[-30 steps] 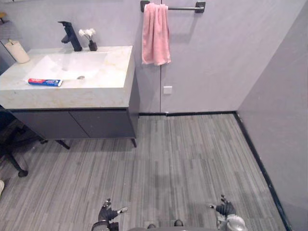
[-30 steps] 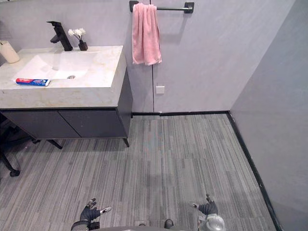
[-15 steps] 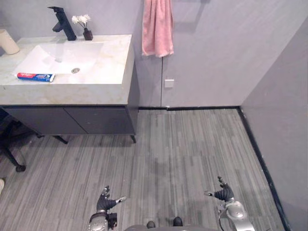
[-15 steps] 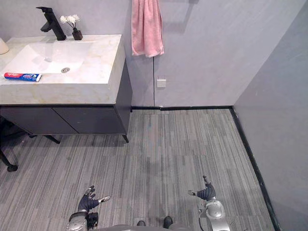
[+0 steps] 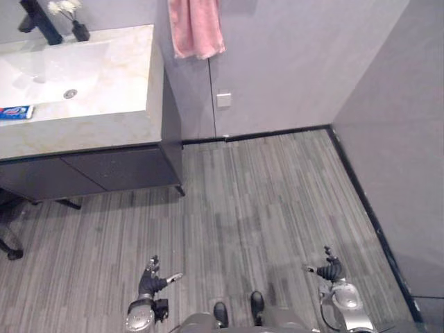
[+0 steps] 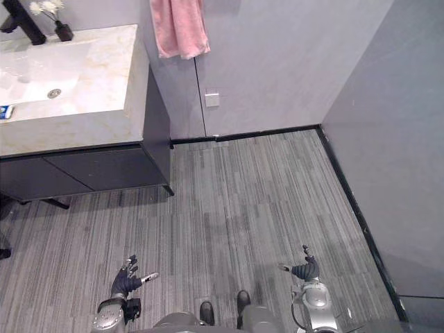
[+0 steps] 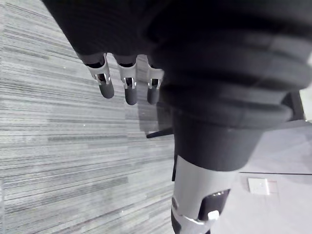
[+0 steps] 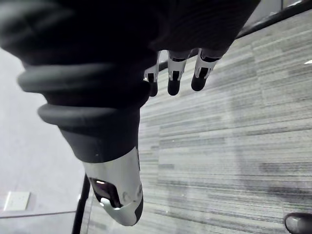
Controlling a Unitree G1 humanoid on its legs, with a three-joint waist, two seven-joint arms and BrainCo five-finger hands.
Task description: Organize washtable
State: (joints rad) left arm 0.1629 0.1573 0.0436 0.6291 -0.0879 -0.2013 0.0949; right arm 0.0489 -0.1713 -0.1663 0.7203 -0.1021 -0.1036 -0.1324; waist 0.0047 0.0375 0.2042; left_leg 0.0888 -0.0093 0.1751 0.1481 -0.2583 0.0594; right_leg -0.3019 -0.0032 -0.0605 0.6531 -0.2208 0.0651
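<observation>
pink towel [image 5: 195,28] — pale marbled washtable [image 5: 104,104] — grey striped floor [image 5: 263,187]

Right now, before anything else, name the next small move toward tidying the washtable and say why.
Probably turn left and step toward the pale stone washtable. Both the left hand and the right hand hang open and empty over the grey striped floor, well short of the counter, where the blue-and-red toothpaste tube lies by the white basin.

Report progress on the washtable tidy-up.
Done: nothing visible. The red-and-blue toothpaste tube lies on the beige marble countertop beside the white basin. In hand: nothing; left hand and right hand hang open over the grey plank floor, apart from the dark vanity cabinet. Left: the whole job.
</observation>
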